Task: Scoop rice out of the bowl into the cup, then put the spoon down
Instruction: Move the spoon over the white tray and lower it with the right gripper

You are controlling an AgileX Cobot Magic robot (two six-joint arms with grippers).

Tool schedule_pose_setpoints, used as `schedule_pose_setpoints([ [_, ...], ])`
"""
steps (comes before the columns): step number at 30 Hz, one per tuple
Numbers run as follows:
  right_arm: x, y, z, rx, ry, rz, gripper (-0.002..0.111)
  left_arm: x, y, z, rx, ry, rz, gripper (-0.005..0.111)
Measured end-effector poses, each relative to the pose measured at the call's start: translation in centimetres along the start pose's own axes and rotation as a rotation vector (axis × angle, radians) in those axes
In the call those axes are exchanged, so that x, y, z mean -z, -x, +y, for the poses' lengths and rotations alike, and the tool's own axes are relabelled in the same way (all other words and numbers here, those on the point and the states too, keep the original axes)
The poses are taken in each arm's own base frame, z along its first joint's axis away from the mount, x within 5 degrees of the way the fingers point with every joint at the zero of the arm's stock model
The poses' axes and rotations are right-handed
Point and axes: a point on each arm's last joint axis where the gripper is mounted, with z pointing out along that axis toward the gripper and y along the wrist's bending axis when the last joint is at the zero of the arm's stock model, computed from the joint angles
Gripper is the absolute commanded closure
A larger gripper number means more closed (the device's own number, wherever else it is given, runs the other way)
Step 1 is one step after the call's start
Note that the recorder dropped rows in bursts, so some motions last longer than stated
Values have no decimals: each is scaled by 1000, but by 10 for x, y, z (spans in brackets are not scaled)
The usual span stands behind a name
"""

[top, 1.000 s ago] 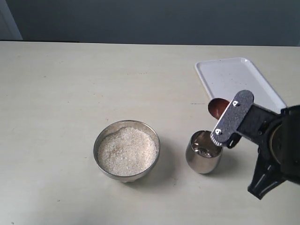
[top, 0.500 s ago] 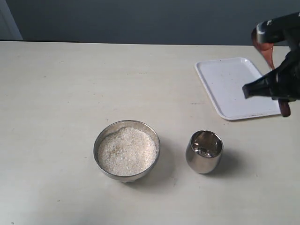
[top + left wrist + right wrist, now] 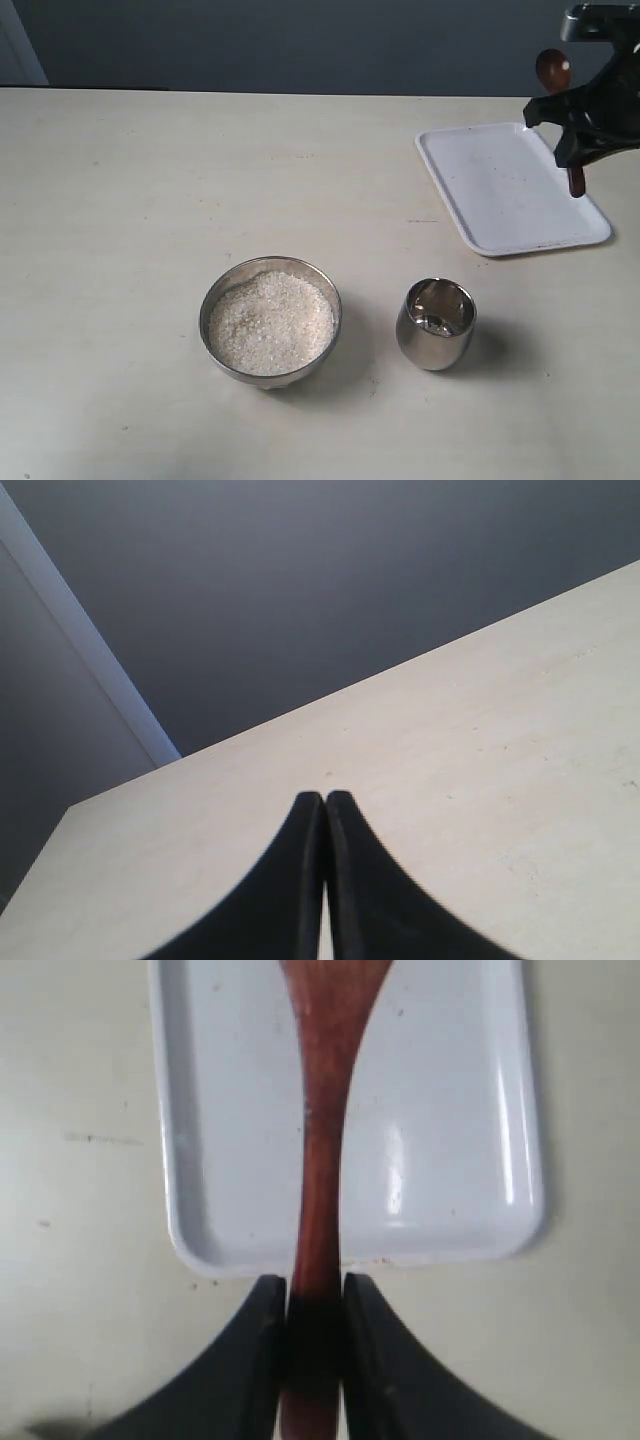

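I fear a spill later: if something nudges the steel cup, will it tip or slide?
Likely it rocks or tips easily: the cup is egg-shaped and narrows toward its base. Its mirror-like steel looks slippery to grip. On the smooth table it may also slide.

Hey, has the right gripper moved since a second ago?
Yes. The right gripper, holding the spoon, went from just above the cup up and back to the white tray's right edge.
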Motion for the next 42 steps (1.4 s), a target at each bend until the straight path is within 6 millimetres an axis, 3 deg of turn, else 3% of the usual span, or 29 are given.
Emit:
schedule_pose_setpoints([
  [8,-67,47,-8,15,26,114,109,0,0,0,0,0,0,106],
  [17,-121,59,-12,15,48,269,109,0,0,0,0,0,0,106],
  [36,-130,62,-13,18,53,297,108,0,0,0,0,0,0,106],
  [42,-132,61,-13,18,54,305,80,0,0,0,0,0,0,106],
])
